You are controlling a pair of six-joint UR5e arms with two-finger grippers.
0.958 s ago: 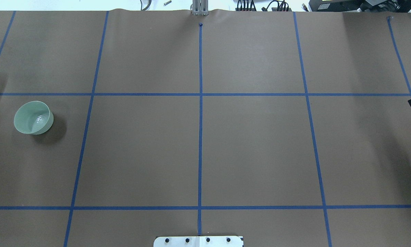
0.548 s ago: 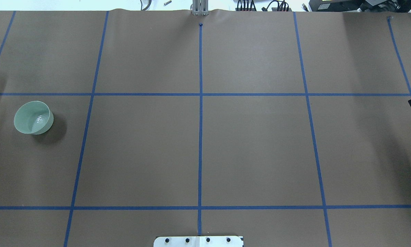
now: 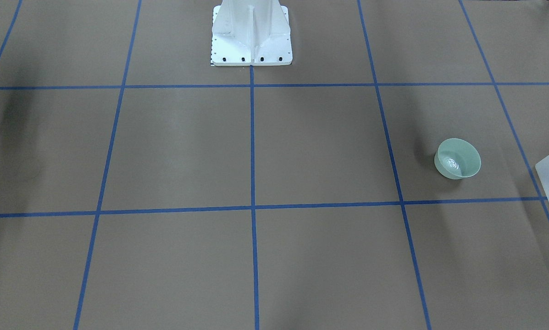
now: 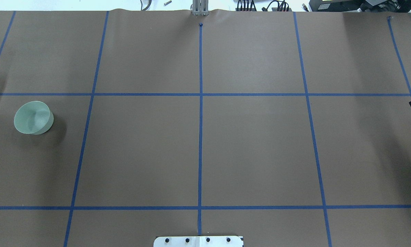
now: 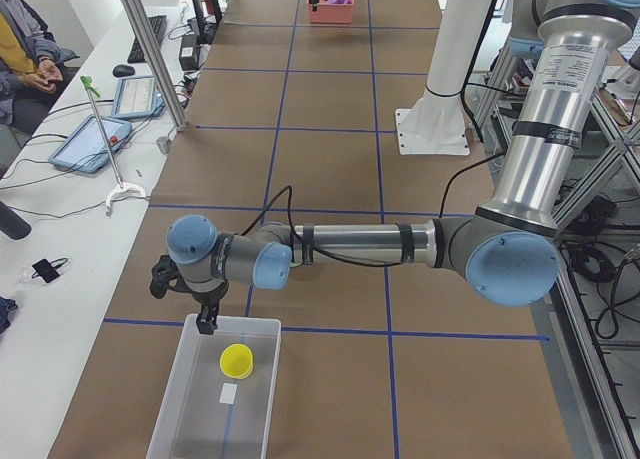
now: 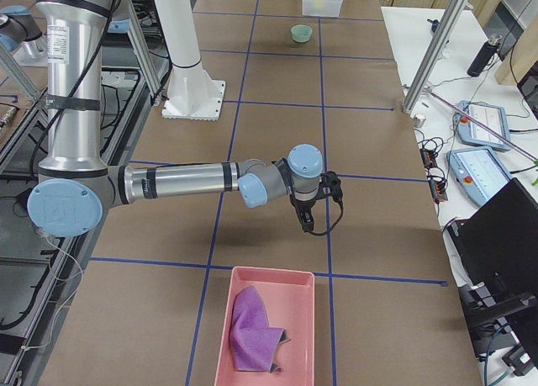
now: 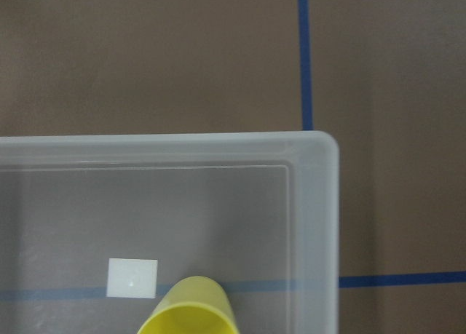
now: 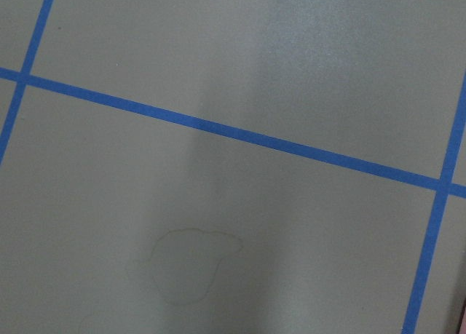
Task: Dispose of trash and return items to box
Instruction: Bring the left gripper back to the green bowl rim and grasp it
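Box [image 5: 200,419] of frosted plastic sits at the left end of the table [image 4: 253,147], with the yellow cup [image 5: 237,361] inside it, open side up. The left gripper [image 5: 207,324] hangs above the box's end wall; I cannot tell whether its fingers are spread. The green bowl [image 4: 33,117] stands upright on the table near the box, not in it. Far to the right, the right gripper [image 6: 308,226] hovers over the table, its state likewise unclear, near a pink tray [image 6: 273,272] holding the purple cloth [image 6: 252,331].
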